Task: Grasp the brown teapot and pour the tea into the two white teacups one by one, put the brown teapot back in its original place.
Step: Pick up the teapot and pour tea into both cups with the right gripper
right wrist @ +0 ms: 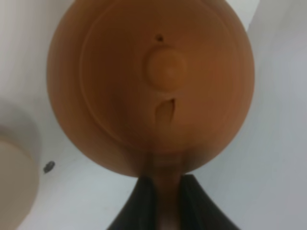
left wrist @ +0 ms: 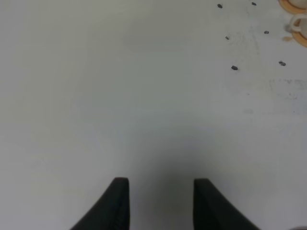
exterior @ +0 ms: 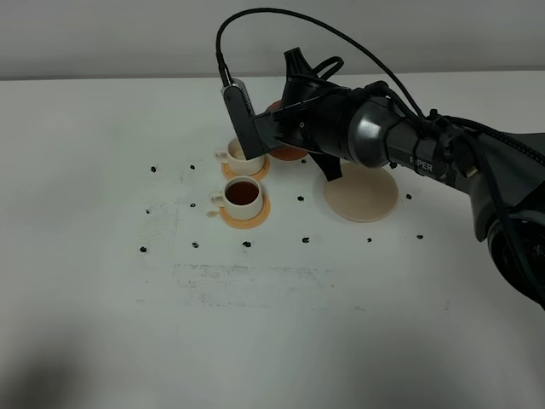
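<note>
Table (exterior: 102,281): white and matte, with small black specks (exterior: 247,244) scattered around the cups.
Wall (exterior: 102,38): plain grey, behind the far edge of the table.
Brown teapot (right wrist: 153,81): held just beside the far teacup (exterior: 232,153), off the beige coaster (exterior: 362,194).
Right gripper (right wrist: 162,194): clenched on the teapot handle.
Left gripper (left wrist: 160,196): fingers apart, grasping nothing, over bare table.
Near teacup (exterior: 242,194): holds dark tea and stands on an orange coaster (exterior: 255,217).

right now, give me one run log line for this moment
right gripper: shut on brown teapot handle | brown teapot: held off beige coaster, by far teacup | near teacup: holds tea | left gripper: open, empty
</note>
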Motion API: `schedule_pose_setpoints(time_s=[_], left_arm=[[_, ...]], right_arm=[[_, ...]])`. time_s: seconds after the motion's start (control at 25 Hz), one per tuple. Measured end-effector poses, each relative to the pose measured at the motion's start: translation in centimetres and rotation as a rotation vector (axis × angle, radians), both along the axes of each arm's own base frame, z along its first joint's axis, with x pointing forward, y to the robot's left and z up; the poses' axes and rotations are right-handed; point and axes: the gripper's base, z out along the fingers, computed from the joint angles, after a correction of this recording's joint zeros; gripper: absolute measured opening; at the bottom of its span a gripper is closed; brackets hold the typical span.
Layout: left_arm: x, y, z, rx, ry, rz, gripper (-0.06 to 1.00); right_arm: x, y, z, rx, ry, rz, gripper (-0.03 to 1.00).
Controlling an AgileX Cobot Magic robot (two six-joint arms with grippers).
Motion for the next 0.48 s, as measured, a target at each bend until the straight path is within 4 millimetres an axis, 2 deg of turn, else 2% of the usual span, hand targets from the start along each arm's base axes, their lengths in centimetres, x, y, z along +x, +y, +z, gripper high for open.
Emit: schedule_pose_setpoints(time_s=[0.48], left_arm=[[0.00, 0.00, 0.00, 0.000, 0.000, 0.000, 0.35]], right_arm=[[0.35, -0.10, 0.38, -0.064, -0.053, 0.045, 0.12]])
